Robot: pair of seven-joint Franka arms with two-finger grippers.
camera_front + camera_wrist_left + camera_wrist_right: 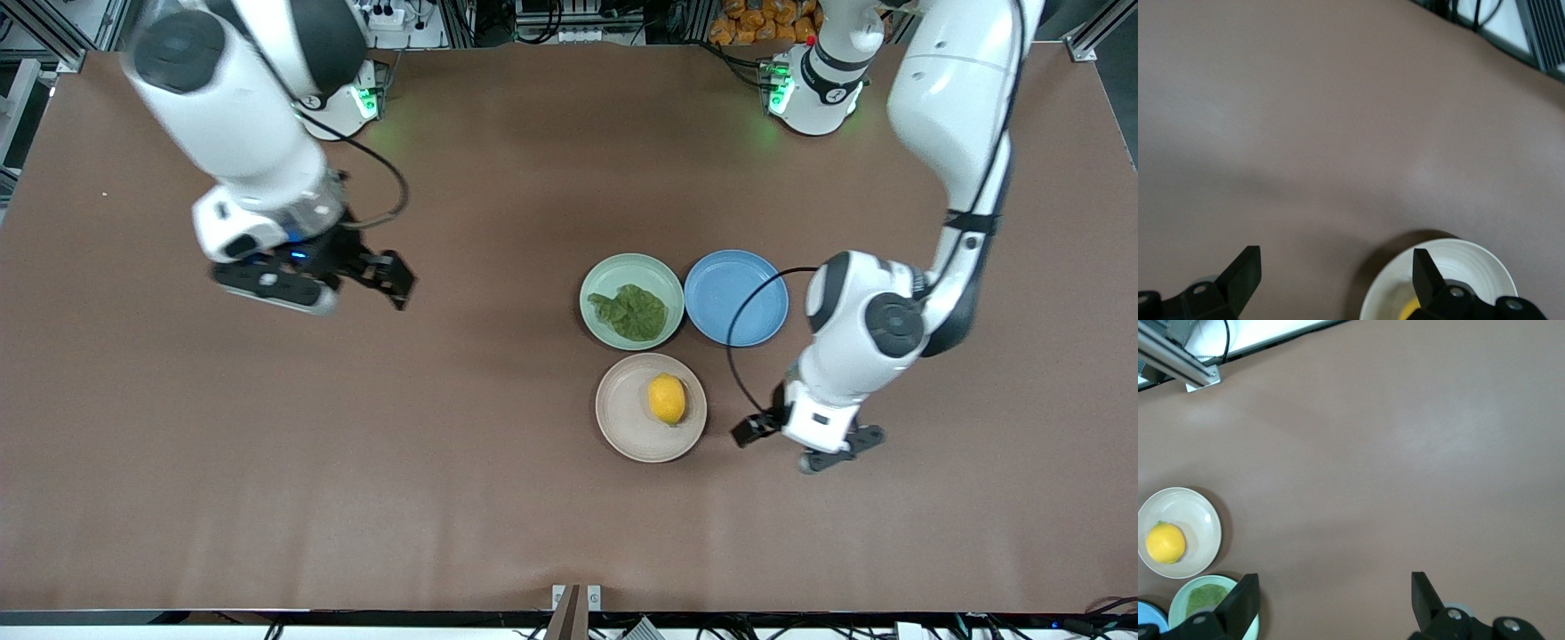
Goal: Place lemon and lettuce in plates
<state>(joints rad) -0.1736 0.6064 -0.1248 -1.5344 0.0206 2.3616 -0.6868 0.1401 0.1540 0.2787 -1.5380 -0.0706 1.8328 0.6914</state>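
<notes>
The yellow lemon (667, 398) lies in the cream plate (622, 418). The crinkled green lettuce (633, 312) lies in the mint green plate (622, 268), which is beside the cream plate and farther from the front camera. My left gripper (800, 444) is open and empty over bare table beside the cream plate, toward the left arm's end. Its wrist view shows the cream plate (1471, 267), a sliver of lemon (1408, 310) and its own gripper (1336, 273). My right gripper (397, 283) is open and empty over bare table toward the right arm's end. Its wrist view shows its own gripper (1335, 593), the lemon (1165, 543), the cream plate (1198, 513) and the lettuce (1208, 597).
An empty blue plate (736, 297) sits beside the mint plate toward the left arm's end, and shows at the edge of the right wrist view (1148, 613). A small bracket (576, 597) sits at the table's edge nearest the front camera. Brown table surface surrounds the plates.
</notes>
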